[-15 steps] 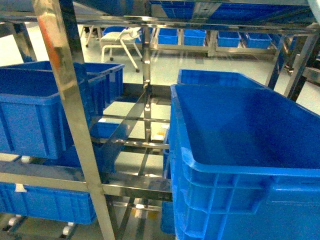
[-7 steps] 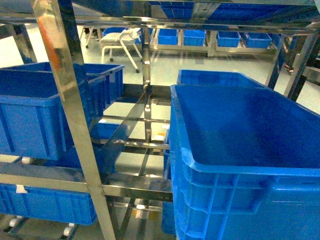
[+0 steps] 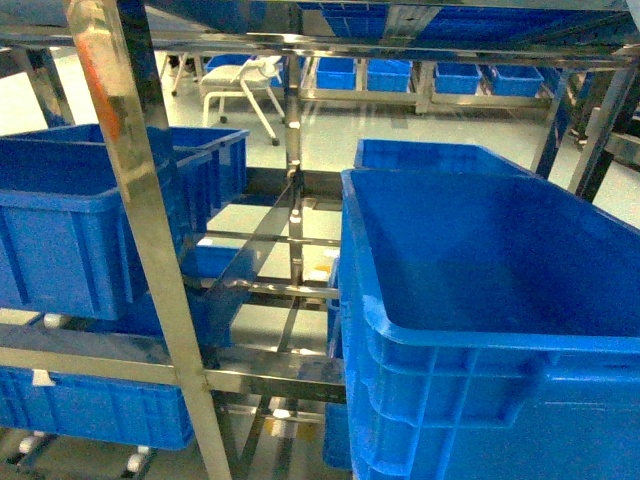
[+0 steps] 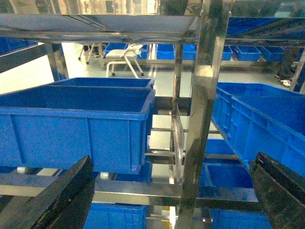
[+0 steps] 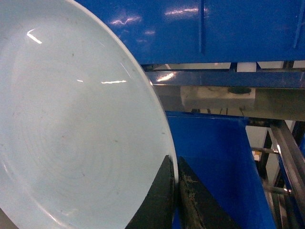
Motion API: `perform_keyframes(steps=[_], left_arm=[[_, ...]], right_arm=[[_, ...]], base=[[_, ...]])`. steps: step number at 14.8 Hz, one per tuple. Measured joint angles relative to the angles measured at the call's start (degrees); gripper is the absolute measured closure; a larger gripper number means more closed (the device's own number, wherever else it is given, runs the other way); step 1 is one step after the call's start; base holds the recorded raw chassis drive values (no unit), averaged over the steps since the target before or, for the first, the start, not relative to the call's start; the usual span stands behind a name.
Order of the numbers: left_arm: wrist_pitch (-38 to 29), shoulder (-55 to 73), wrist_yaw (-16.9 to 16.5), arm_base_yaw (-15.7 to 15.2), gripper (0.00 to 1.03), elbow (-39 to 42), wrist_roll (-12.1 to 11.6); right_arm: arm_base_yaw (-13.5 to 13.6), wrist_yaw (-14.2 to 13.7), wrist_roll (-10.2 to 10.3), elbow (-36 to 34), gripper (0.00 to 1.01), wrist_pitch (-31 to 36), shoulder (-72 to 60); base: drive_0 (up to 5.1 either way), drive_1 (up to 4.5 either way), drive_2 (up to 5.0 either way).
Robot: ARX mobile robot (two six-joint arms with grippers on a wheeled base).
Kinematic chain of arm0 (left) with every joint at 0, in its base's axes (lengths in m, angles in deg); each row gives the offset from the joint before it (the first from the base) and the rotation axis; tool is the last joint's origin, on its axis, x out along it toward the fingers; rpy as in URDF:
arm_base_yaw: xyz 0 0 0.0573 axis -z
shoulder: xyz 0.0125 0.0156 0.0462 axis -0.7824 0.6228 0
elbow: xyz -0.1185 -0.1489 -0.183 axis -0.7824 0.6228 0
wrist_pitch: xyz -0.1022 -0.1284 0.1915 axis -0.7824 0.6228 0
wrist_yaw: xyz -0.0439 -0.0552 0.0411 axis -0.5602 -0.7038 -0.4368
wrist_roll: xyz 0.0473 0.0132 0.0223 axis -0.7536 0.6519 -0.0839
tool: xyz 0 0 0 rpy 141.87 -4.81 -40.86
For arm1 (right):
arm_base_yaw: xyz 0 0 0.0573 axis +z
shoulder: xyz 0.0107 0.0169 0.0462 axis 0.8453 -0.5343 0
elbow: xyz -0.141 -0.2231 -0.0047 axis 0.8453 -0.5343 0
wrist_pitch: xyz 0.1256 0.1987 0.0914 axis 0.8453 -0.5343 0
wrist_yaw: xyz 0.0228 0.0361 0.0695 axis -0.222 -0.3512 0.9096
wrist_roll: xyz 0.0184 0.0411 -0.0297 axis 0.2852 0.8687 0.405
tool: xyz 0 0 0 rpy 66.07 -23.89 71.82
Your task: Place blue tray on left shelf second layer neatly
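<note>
White tray (image 5: 76,124) fills my right wrist view, its rim pinched in the closed right gripper (image 5: 175,191) and not yet shelved. Deep-blue crates (image 3: 480,320) crowd both sides of the steel shelf post (image 3: 140,230). My left gripper (image 4: 167,191) hangs spread wide, empty.

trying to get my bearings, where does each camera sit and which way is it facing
Head: high on the robot, slanting down at steel shelving and blue crates; no body shows.
Left wrist: level toward the same shelving and crates; open left pincer fingers frame the bottom.
Right wrist: close up along the right pincer, shut on the white tray rim.
All three show blue crates.
</note>
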Motion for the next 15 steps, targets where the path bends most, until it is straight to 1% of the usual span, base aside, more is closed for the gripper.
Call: perform_keyframes(steps=[15], left_arm=[[-0.02, 0.0, -0.02, 0.0, 0.05, 0.0, 0.0]], right_arm=[[0.0, 0.0, 0.0, 0.0, 0.99, 0.0, 0.0]], base=[[0.0, 0.0, 0.0]])
